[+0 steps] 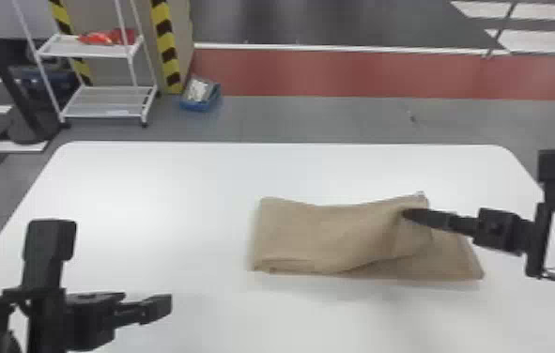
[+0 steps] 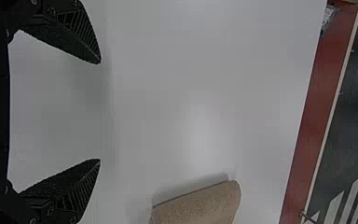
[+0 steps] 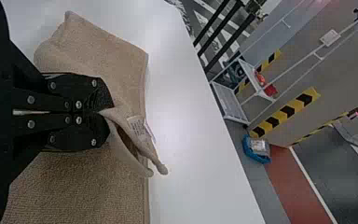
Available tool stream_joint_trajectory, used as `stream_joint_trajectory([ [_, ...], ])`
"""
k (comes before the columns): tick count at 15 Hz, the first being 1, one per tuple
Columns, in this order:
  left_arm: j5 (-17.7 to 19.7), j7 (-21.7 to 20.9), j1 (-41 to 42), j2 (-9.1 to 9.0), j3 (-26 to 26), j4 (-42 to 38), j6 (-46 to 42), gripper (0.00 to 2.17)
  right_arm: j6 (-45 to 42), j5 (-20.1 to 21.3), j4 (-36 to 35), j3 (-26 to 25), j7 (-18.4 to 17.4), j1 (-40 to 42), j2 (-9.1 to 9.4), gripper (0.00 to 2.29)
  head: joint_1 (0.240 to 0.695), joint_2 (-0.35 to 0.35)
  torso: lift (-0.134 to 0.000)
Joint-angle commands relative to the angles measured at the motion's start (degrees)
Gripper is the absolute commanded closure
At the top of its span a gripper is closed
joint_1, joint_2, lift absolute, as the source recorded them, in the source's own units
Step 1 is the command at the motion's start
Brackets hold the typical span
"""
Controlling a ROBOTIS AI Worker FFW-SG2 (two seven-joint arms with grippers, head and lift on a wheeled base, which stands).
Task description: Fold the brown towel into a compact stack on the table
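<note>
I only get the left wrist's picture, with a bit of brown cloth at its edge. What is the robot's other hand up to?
Observer: The right gripper is shut on an edge of the brown towel.
Operator: Does the cloth have anything sewn on near there?
Observer: Yes, a small white label close beside that grip.
Operator: Is it folded neatly over at that end?
Observer: No, the head view shows a lower layer sticking out past the top fold, on the robot's right.
</note>
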Motion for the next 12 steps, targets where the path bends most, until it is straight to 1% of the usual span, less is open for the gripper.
stream_joint_trajectory([
  [1,-0.05,-0.05,0.11,-0.32,0.3,-0.07,0.03,0.14,1.69,-0.91,-0.34,-1.05,0.79,-0.67,-0.24,1.84,0.695,-0.047,-0.124],
  [2,-0.05,-0.23,0.29,-0.32,0.47,0.01,-0.15,0.14,-1.82,0.23,0.01,-0.53,0.7,0.47,-0.5,1.84,0.695,-0.047,-0.124],
  [3,-0.05,-0.14,0.29,-0.32,0.47,0.28,-0.15,0.14,-2.0,-1.17,-0.25,-1.41,0.79,1.17,-0.5,1.84,0.695,-0.048,-0.124],
  [4,-0.05,0.12,0.02,-0.32,0.47,0.45,-0.15,0.14,0.46,-3.98,-1.74,-2.81,0.88,1.0,-0.59,1.84,0.695,-0.05,-0.124],
  [5,-0.05,0.12,0.02,-0.32,0.47,0.45,-0.15,0.14,1.87,-4.16,-2.62,-3.43,0.88,0.65,-0.59,1.84,0.695,-0.051,-0.124],
  [6,-0.05,0.21,-0.07,-0.32,0.12,0.54,-0.15,0.14,-0.24,-2.14,-1.57,-2.28,0.88,0.47,-0.76,1.84,0.695,-0.052,-0.124],
  [7,-0.14,0.21,-0.24,-0.32,0.03,0.89,-0.15,0.14,-1.82,-2.05,-1.39,-1.41,0.88,0.91,-0.67,1.84,0.695,-0.054,-0.124],
  [8,-0.14,0.3,-0.68,-0.32,-0.14,1.16,-0.15,0.14,0.99,-4.25,-2.62,-2.72,0.97,0.3,-0.76,1.84,0.695,-0.056,-0.124],
  [9,-0.14,0.39,-0.68,-0.32,-0.14,1.16,-0.15,0.14,3.1,-4.42,-4.47,-4.31,1.14,-0.85,-1.2,1.84,0.695,-0.057,-0.124],
  [10,-0.14,0.3,-0.5,-0.32,-0.05,1.16,-0.15,0.14,2.93,-3.9,-4.29,-4.39,1.41,-1.11,-1.64,1.84,0.695,-0.057,-0.124],
  [11,-0.05,0.12,-0.33,-0.32,0.12,1.33,-0.67,0.14,-0.94,-2.49,-1.3,-3.87,1.23,0.38,-2.17,1.84,0.695,-0.06,-0.124],
  [12,-0.05,0.21,-0.42,-0.32,0.03,1.95,-1.73,0.14,-5.69,-1.0,1.6,-3.16,0.7,0.65,-2.17,1.84,0.695,-0.066,-0.124],
])
